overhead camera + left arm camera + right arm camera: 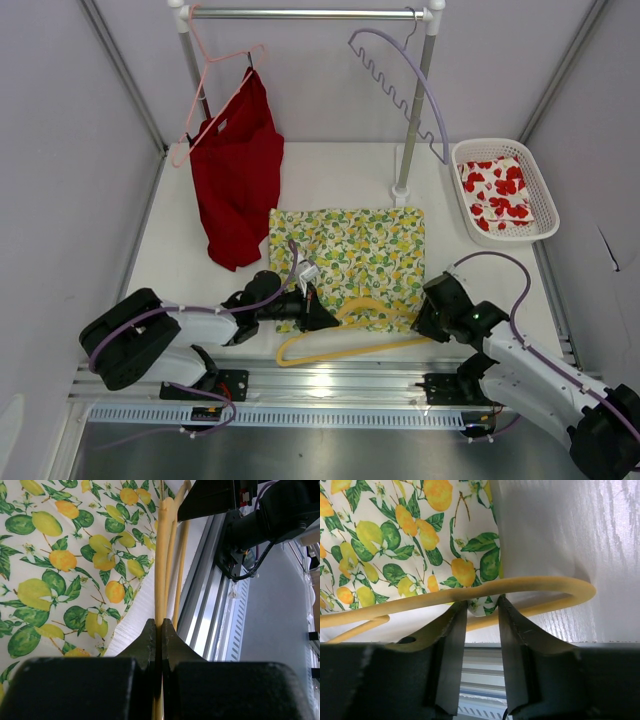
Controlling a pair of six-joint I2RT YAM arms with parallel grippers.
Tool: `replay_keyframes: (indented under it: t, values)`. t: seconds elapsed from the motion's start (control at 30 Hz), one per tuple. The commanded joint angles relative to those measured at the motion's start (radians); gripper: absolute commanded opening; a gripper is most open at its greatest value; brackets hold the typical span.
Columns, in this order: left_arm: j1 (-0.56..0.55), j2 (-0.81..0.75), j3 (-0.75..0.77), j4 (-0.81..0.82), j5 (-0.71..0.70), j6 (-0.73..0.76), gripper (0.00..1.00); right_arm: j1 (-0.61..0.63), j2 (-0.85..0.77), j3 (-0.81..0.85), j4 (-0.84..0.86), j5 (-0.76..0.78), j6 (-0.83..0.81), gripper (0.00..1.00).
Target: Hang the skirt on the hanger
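Note:
The lemon-print skirt (350, 255) lies flat on the table, and the yellow hanger (345, 348) rests along its near edge. My left gripper (318, 312) is shut on the hanger's arm (164, 555), with the skirt (65, 565) behind it. At the skirt's near right corner my right gripper (420, 318) stands with its jaws apart. In the right wrist view the right gripper (482, 607) has the skirt's corner (487, 607) between its tips, just under the hanger's curved end (520, 587).
A red garment (238, 185) hangs from a pink hanger (215, 80) on the rack rail (310, 14), beside a lavender wavy hanger (400, 80). The rack post (415, 110) stands behind the skirt. At the right, a white basket (545, 200) holds red-flowered cloth (497, 195).

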Motion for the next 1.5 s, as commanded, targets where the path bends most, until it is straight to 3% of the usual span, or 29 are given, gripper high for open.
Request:
replay_keyframes:
  t: [0.0,0.07,0.27,0.7,1.13,1.47]
  values:
    - [0.010,0.018,0.005,0.006,-0.012,0.049,0.00,0.005,-0.017,0.071,-0.026,0.053,-0.008,0.32]
    - [0.020,0.026,0.004,0.008,-0.012,0.052,0.00,0.005,-0.018,0.095,-0.063,0.070,-0.020,0.22]
    - [0.059,0.049,-0.005,0.037,0.005,0.061,0.00,-0.016,-0.029,0.192,-0.132,0.070,-0.045,0.12]
    - [0.109,0.104,-0.007,0.067,0.004,0.083,0.00,-0.082,-0.043,0.283,-0.216,0.053,-0.088,0.10]
    - [0.132,0.109,0.016,0.021,-0.024,0.120,0.00,-0.286,0.035,0.399,-0.202,-0.071,-0.191,0.08]
    - [0.139,0.116,0.013,0.024,-0.032,0.129,0.00,-0.383,0.072,0.343,-0.172,-0.103,-0.234,0.08]
